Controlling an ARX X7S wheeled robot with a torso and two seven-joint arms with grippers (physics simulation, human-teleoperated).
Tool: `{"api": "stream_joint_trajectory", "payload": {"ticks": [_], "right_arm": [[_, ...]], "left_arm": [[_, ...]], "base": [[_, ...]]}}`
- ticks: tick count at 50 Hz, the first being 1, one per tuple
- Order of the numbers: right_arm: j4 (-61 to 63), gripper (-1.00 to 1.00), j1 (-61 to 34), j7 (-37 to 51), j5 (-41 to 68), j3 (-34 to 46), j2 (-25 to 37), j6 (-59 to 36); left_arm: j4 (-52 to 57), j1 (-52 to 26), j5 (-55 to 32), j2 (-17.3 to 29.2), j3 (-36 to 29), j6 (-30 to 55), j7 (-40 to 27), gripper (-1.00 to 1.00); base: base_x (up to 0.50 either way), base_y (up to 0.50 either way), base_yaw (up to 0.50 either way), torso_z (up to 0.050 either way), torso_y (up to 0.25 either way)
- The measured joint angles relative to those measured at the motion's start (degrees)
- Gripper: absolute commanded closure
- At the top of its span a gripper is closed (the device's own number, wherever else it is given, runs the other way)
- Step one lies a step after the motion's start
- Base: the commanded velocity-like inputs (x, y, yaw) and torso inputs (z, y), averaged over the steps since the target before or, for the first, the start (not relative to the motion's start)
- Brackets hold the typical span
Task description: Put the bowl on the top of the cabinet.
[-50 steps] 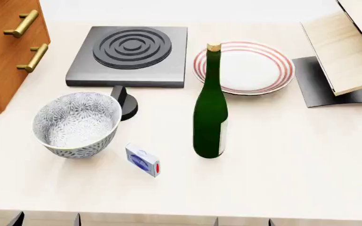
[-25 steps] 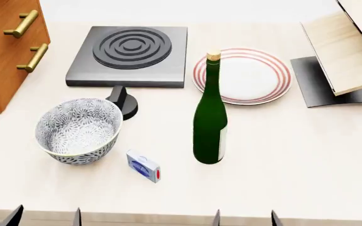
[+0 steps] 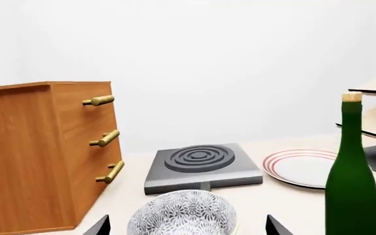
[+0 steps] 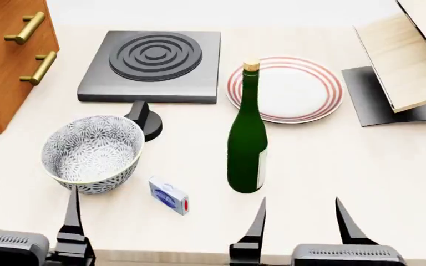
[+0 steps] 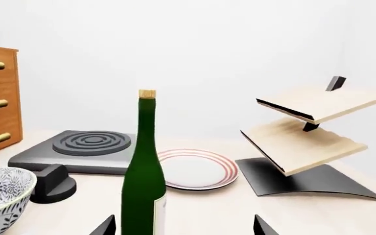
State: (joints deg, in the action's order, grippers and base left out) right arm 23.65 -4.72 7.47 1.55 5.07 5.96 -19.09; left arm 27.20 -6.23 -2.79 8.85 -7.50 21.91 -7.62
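Head view: left gripper at near-left table edge, jaws spread wide, empty, just short of the bowl. Right gripper at near edge, also wide, empty, near side of the green bottle. Bowl sits upright on the table, mouth up, round so no long axis. Cabinet stands far-left of it, handles facing right. Small blue box lies just right of the bowl.

On the pale tabletop the bowl stands upright near the cabinet, with a green bottle well apart, while the left gripper and right gripper hover spread wide at the near edge.
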Motion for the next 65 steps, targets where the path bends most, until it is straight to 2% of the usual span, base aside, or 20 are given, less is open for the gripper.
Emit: {"api": "stream_joint_trajectory", "payload": {"ticks": [25, 31, 42, 52, 65], "right_arm": [[2.0, -1.0, 0.1, 0.1, 3.7, 0.3, 1.7, 1.8], [2.1, -1.0, 0.2, 0.4, 3.9, 0.5, 2.0, 2.1], [2.2, -1.0, 0.1, 0.9, 4.9, 0.7, 2.4, 1.9], [2.0, -1.0, 0.0, 1.5, 5.0, 1.1, 2.8, 2.3], [1.9, -1.0, 0.0, 2.1, 5.7, 1.4, 3.2, 2.5]], "left_arm": [[4.7, -0.8, -1.4, 1.1, 0.0, 3.8, -1.3, -1.0], [5.1, -0.8, -1.6, 1.3, -0.2, 4.0, -1.5, -1.0], [5.3, -0.7, -1.9, 1.7, -0.4, 4.0, -2.0, -1.0], [5.4, -0.7, -2.2, 2.0, -0.7, 3.9, -2.3, -1.0], [5.3, -0.5, -2.6, 2.4, -0.8, 3.5, -2.8, -1.0]], "base": [[0.0, 0.22, 0.0, 0.0, 0.0], [0.0, 0.48, 0.0, 0.0, 0.0], [0.0, 0.09, 0.0, 0.0, 0.0], [0.0, 0.45, 0.0, 0.0, 0.0], [0.0, 0.13, 0.0, 0.0, 0.0]]}}
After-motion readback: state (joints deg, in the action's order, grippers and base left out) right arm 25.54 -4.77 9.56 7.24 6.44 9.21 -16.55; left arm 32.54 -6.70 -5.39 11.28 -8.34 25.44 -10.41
